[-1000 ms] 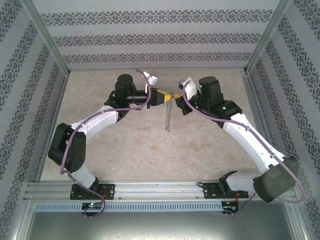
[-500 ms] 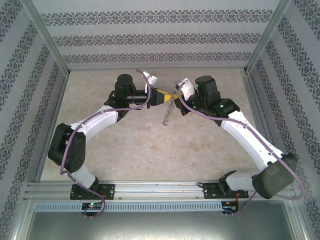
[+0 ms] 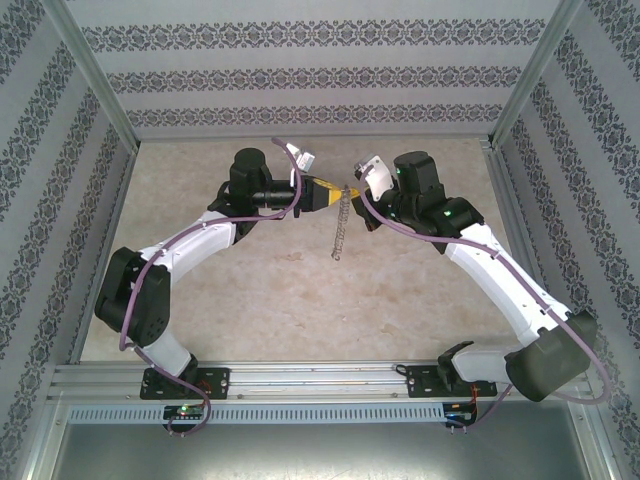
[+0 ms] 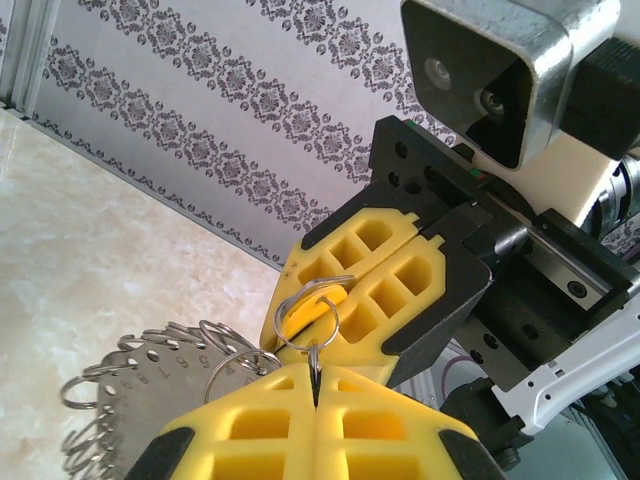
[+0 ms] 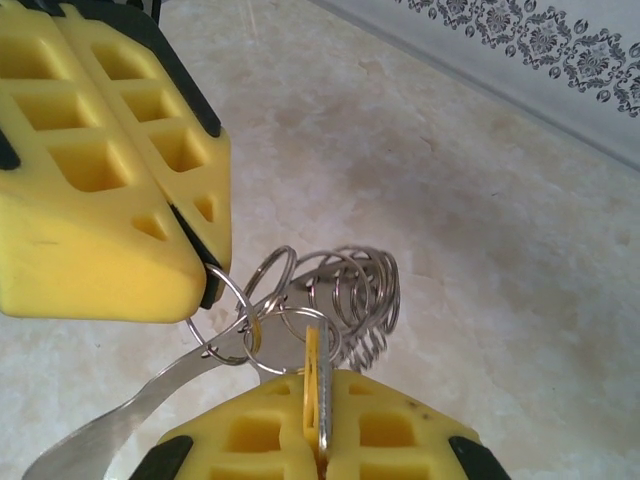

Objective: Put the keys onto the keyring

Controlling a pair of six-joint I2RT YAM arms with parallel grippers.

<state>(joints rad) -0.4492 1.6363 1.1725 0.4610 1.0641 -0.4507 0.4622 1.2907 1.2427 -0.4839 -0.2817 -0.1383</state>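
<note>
The left gripper [image 3: 331, 193] and the right gripper [image 3: 353, 192] are seen tip to tip above the table [image 3: 250, 290], and the keyring [image 3: 339, 228] is hung beneath the spot where they meet. On the left wrist view, the left gripper [image 4: 313, 378] is shown with its jaws pressed fully together and a thin wire pinched in the seam. Just beyond its tips the right gripper [image 4: 296, 300] is met head-on, also clamped tight. The yellow head of the key [image 4: 305, 318] is caught between its pads and circled by wire. Down and to the left of the left gripper, the keyring [image 4: 150, 385] is seen as a flat grey plate fringed with loops. On the right wrist view, the right gripper [image 5: 315, 400] is closed hard on the key [image 5: 312, 365], which is held edge-on with its blade upright in the seam. Up and to the left, the left gripper [image 5: 210, 268] is seen with a small ring [image 5: 243, 303] nipped at its very tip. More loops of the keyring [image 5: 355, 290] are bunched just past the key. Whether the key is threaded cannot be told.
</note>
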